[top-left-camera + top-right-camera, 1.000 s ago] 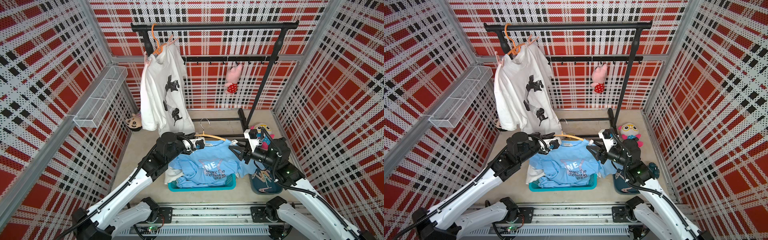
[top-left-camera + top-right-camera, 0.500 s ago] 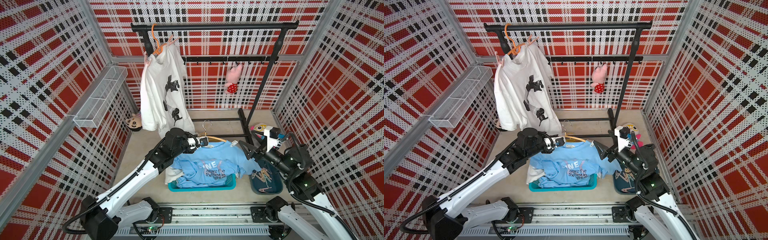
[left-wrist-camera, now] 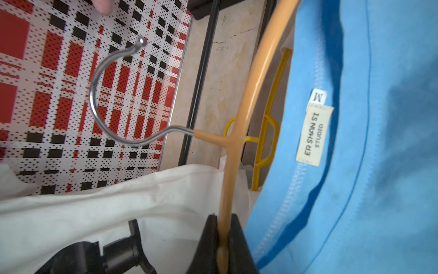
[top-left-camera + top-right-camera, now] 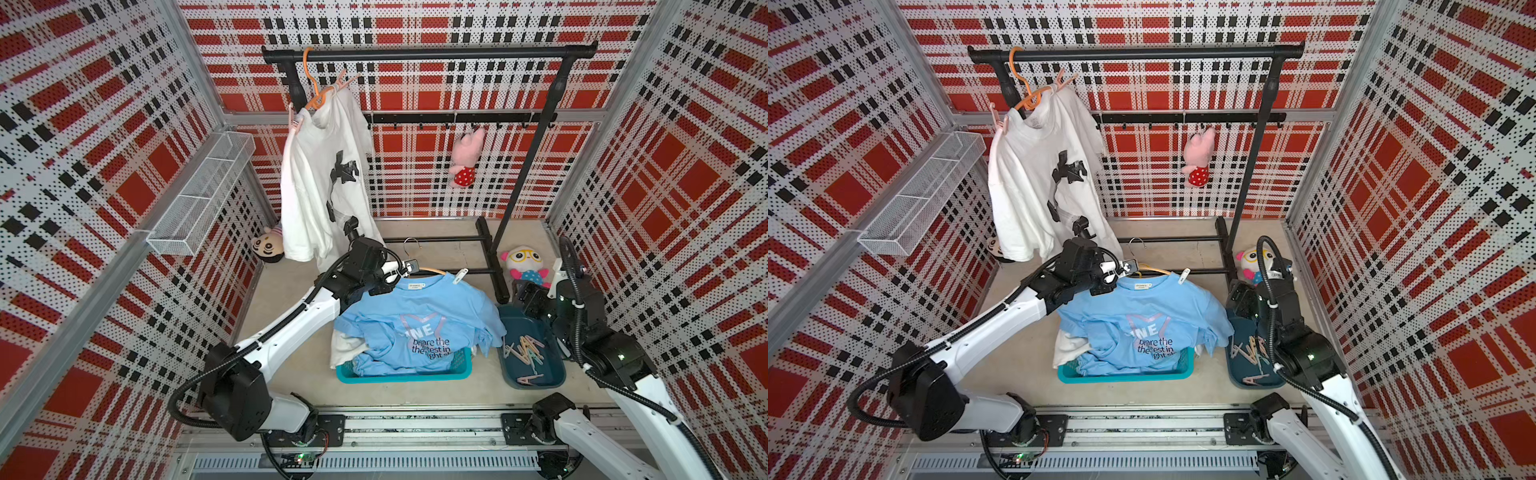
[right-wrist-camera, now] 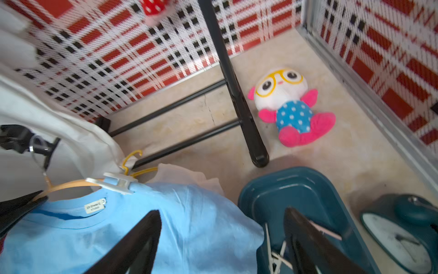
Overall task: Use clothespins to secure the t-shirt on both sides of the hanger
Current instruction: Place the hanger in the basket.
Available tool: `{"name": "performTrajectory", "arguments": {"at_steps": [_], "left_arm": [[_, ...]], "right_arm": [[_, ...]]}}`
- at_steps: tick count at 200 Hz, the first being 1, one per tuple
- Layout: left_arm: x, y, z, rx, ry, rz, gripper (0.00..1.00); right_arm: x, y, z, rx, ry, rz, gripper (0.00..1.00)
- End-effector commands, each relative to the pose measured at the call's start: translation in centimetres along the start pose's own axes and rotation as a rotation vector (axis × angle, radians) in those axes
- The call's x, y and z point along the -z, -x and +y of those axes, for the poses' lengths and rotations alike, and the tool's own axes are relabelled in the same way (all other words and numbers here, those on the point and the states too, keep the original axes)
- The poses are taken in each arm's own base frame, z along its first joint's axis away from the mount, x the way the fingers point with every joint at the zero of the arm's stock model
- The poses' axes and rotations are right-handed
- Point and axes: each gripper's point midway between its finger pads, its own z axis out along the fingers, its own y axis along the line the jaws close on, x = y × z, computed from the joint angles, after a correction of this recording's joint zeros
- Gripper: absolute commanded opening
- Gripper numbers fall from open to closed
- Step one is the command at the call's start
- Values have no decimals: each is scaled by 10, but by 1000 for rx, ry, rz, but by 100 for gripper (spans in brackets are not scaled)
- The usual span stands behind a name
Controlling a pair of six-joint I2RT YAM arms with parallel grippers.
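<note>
Right tool (image 5: 221, 213) backing off hanger (image 3: 239, 118) toward tray (image 4: 519, 320) of clothespins (image 4: 527, 348) beside it, jaws wide, empty; white clothespin (image 5: 113, 181) now pinning blue t-shirt (image 4: 415, 324) on one hanger shoulder. Left tool (image 3: 224, 227) clamping hanger's other arm; second pin pending.

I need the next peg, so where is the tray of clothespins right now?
In a top view, the dark tray of clothespins sits on the robot's right side, just beside the teal basket.
</note>
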Motion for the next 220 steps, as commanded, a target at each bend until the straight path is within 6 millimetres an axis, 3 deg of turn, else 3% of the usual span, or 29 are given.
{"name": "performTrajectory", "arguments": {"at_steps": [1, 36, 77, 113, 158, 220], "left_arm": [[-2, -3, 5, 27, -16, 1, 0], [-9, -12, -1, 26, -33, 24, 0], [-17, -25, 3, 47, -20, 68, 0], [-19, -26, 7, 52, 6, 81, 0], [-18, -23, 5, 63, -6, 55, 0], [-18, -20, 6, 97, -20, 29, 3]], "right_arm": [[-27, -47, -22, -133, -39, 210, 77], [-61, -94, -47, -208, -71, 294, 50], [-84, -139, -71, -254, -154, 377, 29], [-91, -150, -79, -251, -174, 379, 22], [-101, -157, -76, -225, -137, 386, 29], [-111, -166, -78, -188, -142, 410, 25]]}}
